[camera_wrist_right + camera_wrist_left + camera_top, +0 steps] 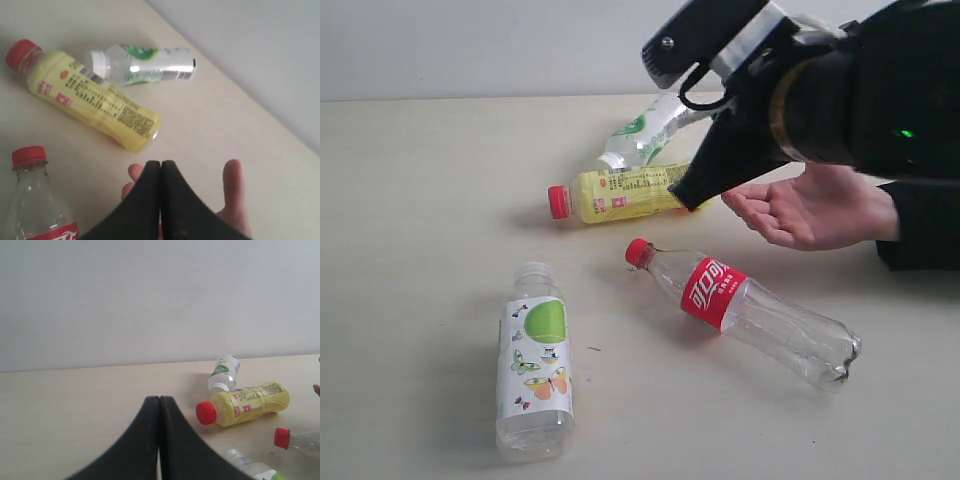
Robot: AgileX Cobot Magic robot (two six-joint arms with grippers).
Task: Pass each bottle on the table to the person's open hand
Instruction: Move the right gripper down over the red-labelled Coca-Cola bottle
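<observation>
All four bottles lie on their sides on the table [410, 250]: the yellow bottle [625, 192] with a red cap lies near the middle of the far edge, the green-white labelled bottle [642, 135] is just behind it toward that edge, the red-label bottle [740, 305] is nearer the middle, and the butterfly-label bottle [535, 365] is close to the near edge. The clear ones look empty, so probably light, thin-walled and easily dented; being round, they may roll at a nudge. The yellow one looks empty too, so likely no heavier or firmer. A hold across the labelled waist seems safest, as the caps are narrow. The robot's right hand [160, 167] hangs over the yellow bottle's base with its fingers pressed together, holding nothing. The person's open hand [810, 205] waits palm up just beside it. The left hand [159, 401] is likewise closed and empty
</observation>
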